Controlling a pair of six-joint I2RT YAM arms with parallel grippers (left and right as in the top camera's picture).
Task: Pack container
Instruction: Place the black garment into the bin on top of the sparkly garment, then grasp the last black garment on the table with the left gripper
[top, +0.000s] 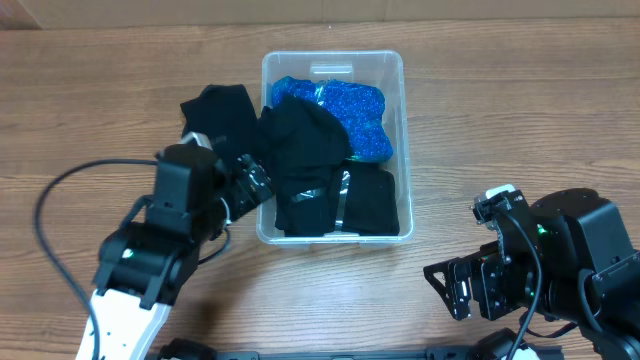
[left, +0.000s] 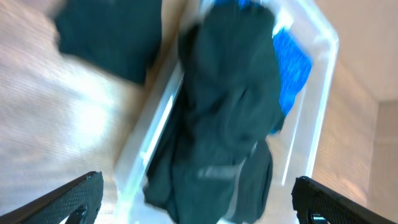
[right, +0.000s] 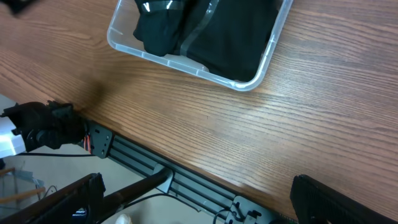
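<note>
Clear plastic is forming the container (top: 404, 150), which is sitting in the upper middle of the overhead frame on a wooden table (top: 90, 90). Inside it, a sparkly blue fabric piece (top: 355, 110) is filling the top end, while black garments (top: 320, 190) are heaping over the middle and the bottom end. Another black cloth (top: 215, 108) is lying on the table just beside the bin's left wall. The left gripper (top: 252, 185) is hovering at that left wall. In its wrist view its fingers (left: 74, 196) are standing wide apart, gripping nothing, with the dark pile below. The right gripper (top: 452, 287) is sitting at the lower right of the overhead frame, well apart from the container, its jaws likewise spread and empty near the table edge.
</note>
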